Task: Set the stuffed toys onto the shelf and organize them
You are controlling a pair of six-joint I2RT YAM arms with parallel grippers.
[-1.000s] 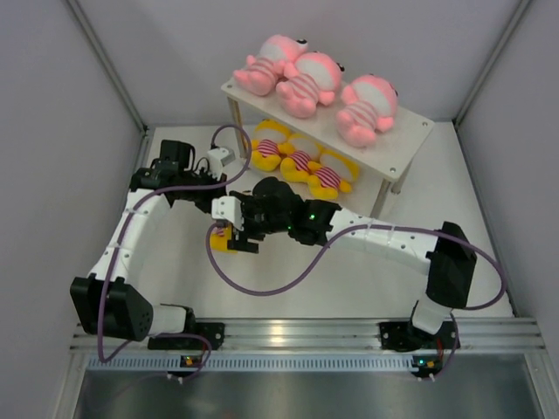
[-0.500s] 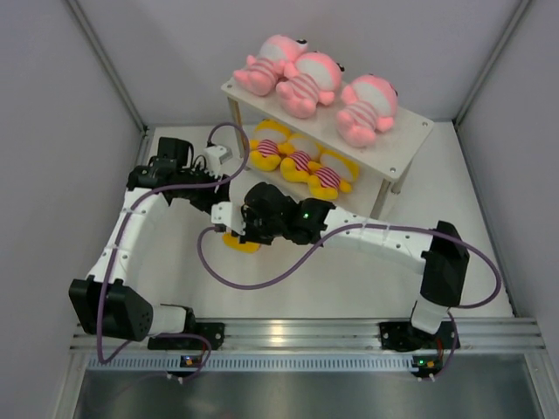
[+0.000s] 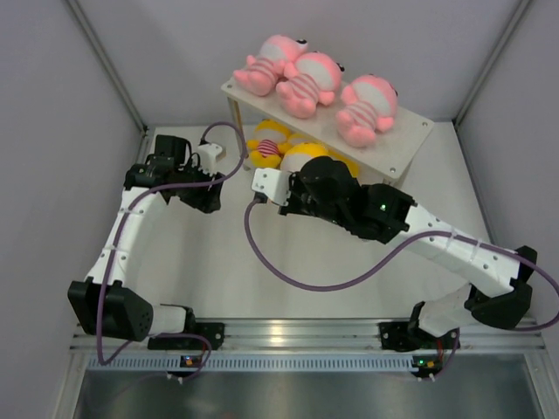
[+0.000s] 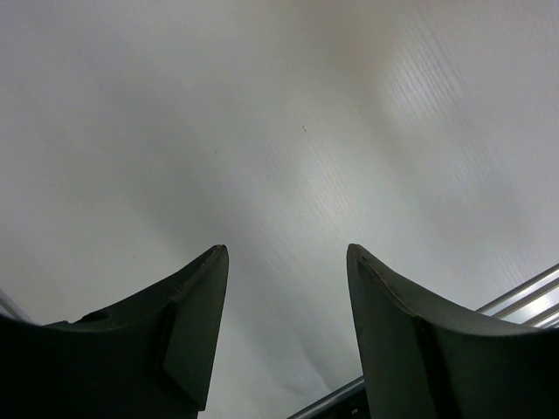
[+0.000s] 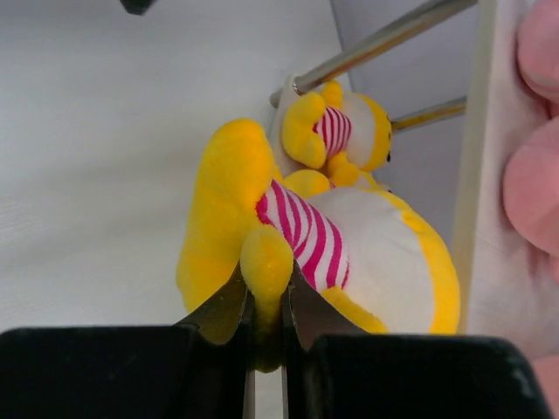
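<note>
The left fingers (image 4: 210,288) stood apart over bare surface (image 4: 288,105), off the left end of the shelf (image 3: 410,131), holding nothing; they posed little risk there. The right fingers (image 5: 229,310) were clamped together on one thin limb of a yellow stuffed toy (image 5: 306,231), which hung at the shelf's front, level with its lower tier. That pinch looked slight: the plump body could swing, or slide free if it dragged on anything. Just beyond it a second yellow toy (image 5: 339,131) lay on the lower tier beside a silver leg (image 5: 384,37), so a push inward might shove that neighbour out of the shelf's back, or snag on the leg. The top tier's edge (image 5: 476,131) ran close beside the carried toy; brushing it could jolt the three pink toys (image 3: 310,78) lying above.
</note>
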